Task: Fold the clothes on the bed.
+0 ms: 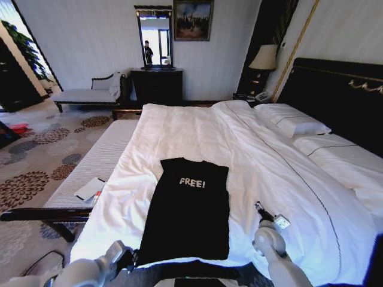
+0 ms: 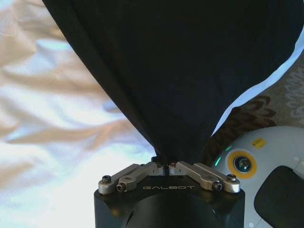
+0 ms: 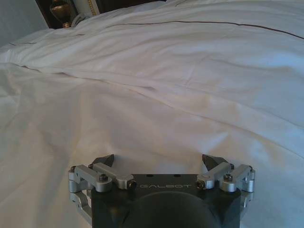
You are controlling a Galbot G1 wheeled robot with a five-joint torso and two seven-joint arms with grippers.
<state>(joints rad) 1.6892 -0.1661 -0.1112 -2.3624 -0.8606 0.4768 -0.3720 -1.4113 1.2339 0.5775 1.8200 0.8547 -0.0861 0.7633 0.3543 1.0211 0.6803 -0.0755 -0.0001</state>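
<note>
At the near edge of the large white-sheeted bed [image 1: 197, 134], the limp, light black cotton T-shirt [image 1: 188, 209] is pinched at its hem corner by the clenched left end effector [image 2: 166, 167], while the right end effector [image 3: 161, 164] is held released over the duvet beside it, so the opposite hem corner is judged the matching hold.

T-shirt [image 1: 188, 209] hem — under left pincer [image 2: 164, 167]

Soft cloth, shiny metal, dark wood

The T-shirt [image 1: 188, 212] is soft, matt black cloth, and the bed [image 1: 197, 134] under it has smooth white cloth with little creases. The left gripper [image 2: 165, 166] pinching the T-shirt's edge has shiny silver metal fingers [image 2: 130, 175] on a matt black body. The headboard [image 1: 335, 89] beyond the T-shirt looks like dark glossy wood
</note>
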